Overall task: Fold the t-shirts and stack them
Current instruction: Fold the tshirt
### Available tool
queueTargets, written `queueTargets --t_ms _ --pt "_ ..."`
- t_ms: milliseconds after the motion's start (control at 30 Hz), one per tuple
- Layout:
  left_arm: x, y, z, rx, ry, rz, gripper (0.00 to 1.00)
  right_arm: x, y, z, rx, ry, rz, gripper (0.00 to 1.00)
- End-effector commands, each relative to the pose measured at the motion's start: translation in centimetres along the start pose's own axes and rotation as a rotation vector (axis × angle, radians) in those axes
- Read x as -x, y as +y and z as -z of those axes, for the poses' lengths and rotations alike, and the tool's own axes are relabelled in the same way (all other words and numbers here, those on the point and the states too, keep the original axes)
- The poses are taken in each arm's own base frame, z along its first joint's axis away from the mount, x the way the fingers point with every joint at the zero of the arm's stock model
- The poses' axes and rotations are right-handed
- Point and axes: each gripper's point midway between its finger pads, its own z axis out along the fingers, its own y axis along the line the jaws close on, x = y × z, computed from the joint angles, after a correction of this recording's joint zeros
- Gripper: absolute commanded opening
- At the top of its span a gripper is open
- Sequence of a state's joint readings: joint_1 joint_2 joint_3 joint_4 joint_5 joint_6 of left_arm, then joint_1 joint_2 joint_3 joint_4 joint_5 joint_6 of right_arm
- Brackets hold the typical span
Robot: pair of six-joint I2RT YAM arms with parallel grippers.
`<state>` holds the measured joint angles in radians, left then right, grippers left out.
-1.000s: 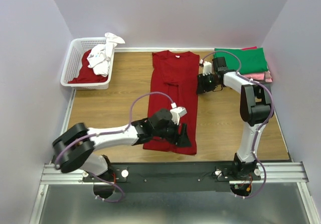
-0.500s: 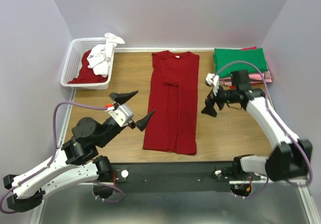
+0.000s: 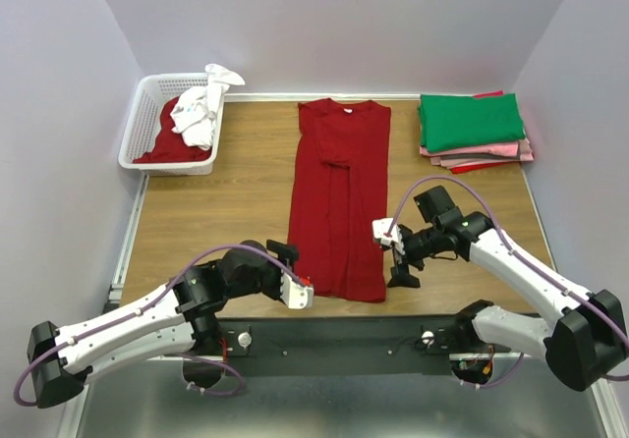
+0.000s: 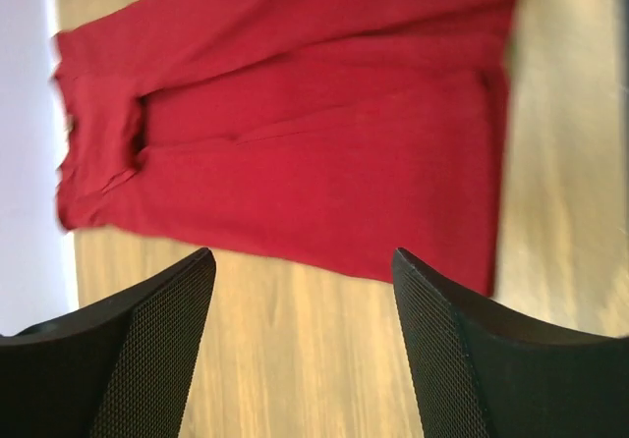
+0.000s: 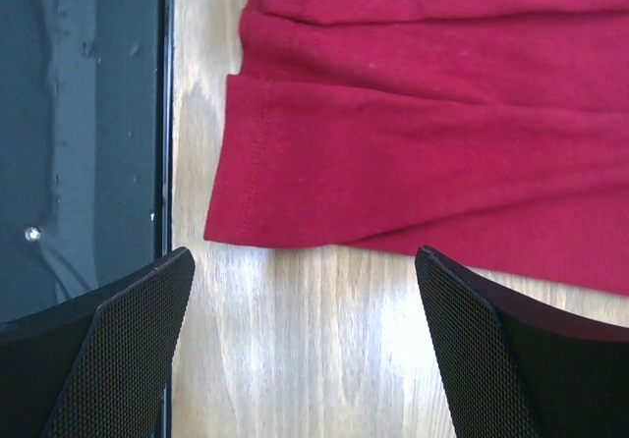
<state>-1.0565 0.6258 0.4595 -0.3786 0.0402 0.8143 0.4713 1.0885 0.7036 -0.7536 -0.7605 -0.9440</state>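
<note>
Dark red cloth lay down the middle of the wooden tabletop [image 3: 226, 192]: the dark red t-shirt [image 3: 339, 192], sleeves already turned in so that it made one long strip, collar toward the far edge and hem toward the near edge. Its outline had not shifted over the last second.

What had changed was the arms. A second earlier the left gripper [image 3: 292, 273] was above the hem and the right gripper [image 3: 396, 259] was down by the far right sleeve. Both then drew back, and now each had come in low at the near edge, the left just beside the hem's left corner and the right just beside its right corner. Both stood with jaws apart and nothing between them. The right wrist view showed the hem corner [image 5: 231, 227] lying flat ahead of its spread fingers.

That placing suggested the side folds were finished and the lengthwise fold was next, with a pinch at each hem corner to carry the hem toward the collar.

At the far right corner the folded stack waited, green shirt [image 3: 470, 122] on top of a pink shirt [image 3: 501, 150]. The basket [image 3: 138, 114] at the far left corner held a white shirt [image 3: 201, 104] and a red shirt [image 3: 162, 145], not yet folded.
</note>
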Motion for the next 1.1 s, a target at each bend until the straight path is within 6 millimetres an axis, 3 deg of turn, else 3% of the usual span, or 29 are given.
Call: queueTargets --t_ms 0,200,500,733,900,1067 --pt "0.5 -3.6 -0.6 -0.178 -0.064 -0.098 0.79 -0.5 -0.5 -1.5 0.009 0.072 0.059 1.00" --pt "-0.8 -6.4 -2.4 -0.307 -0.011 -0.133 0.79 1.0 0.0 -3.4 0.066 0.091 0.102 1.00" --pt "-2.9 -8.9 -3.8 -0.403 0.051 -0.203 0.81 2.7 0.0 -2.7 0.035 0.031 0.108 1.00" --pt "-4.4 -8.1 -4.4 -0.336 0.115 -0.227 0.78 2.3 0.7 -2.6 0.031 0.020 0.111 1.00" --pt "-5.0 -7.5 -4.7 -0.316 0.151 -0.234 0.61 2.3 0.6 -2.5 0.026 0.019 0.116 1.00" --pt "-5.5 -7.2 -4.9 -0.316 0.177 -0.233 0.57 2.0 1.1 -2.6 0.035 0.021 0.142 1.00"
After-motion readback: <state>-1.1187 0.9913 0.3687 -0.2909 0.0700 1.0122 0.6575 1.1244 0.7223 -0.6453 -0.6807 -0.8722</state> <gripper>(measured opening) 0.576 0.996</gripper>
